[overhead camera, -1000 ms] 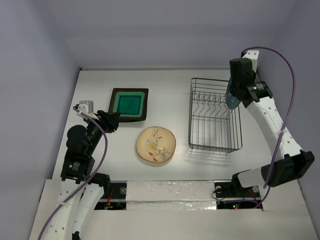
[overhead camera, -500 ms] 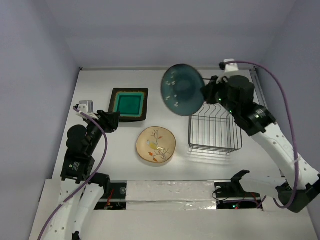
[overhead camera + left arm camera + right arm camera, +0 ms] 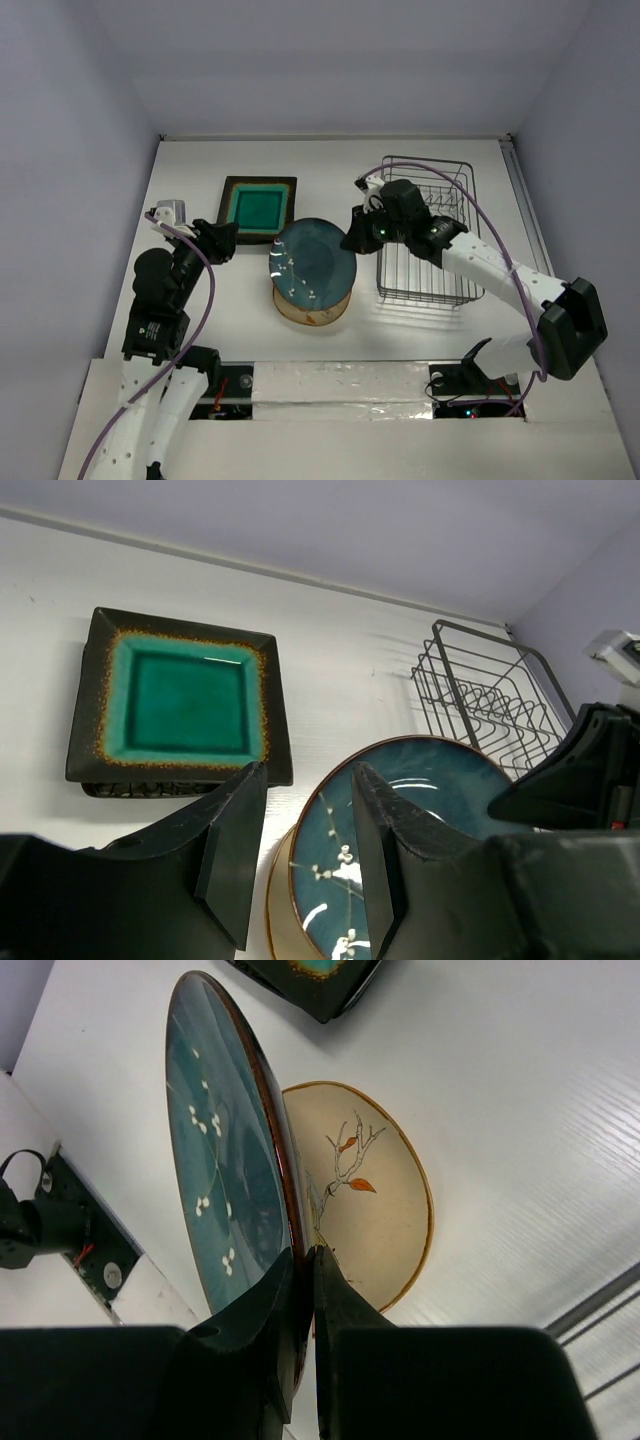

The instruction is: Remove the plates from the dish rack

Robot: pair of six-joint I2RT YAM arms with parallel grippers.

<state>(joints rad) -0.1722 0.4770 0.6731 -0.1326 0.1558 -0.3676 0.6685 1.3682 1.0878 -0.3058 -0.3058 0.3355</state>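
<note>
The dish rack (image 3: pixel 420 280) shows no plate between its prongs. The teal-centred square plate (image 3: pixel 259 208) lies flat on the worktop (image 3: pixel 330 180); a dark edge beneath it may be a 4th plate. The right tool (image 3: pixel 303 1270) is pinched nearly closed on the rim of the round blue-teal plate (image 3: pixel 312 262), which is tilted just above the cream branch plate (image 3: pixel 310 314) and not yet set down. The left tool (image 3: pixel 308 780), half open, holds nothing.

1. You have a white table (image 3: pixel 330 170), its top finely ridged.
2. Pale lilac walls (image 3: pixel 330 70) close it in for you at the back and on both sides.
3. A shiny white strip (image 3: pixel 340 385) runs along your near edge.
</note>
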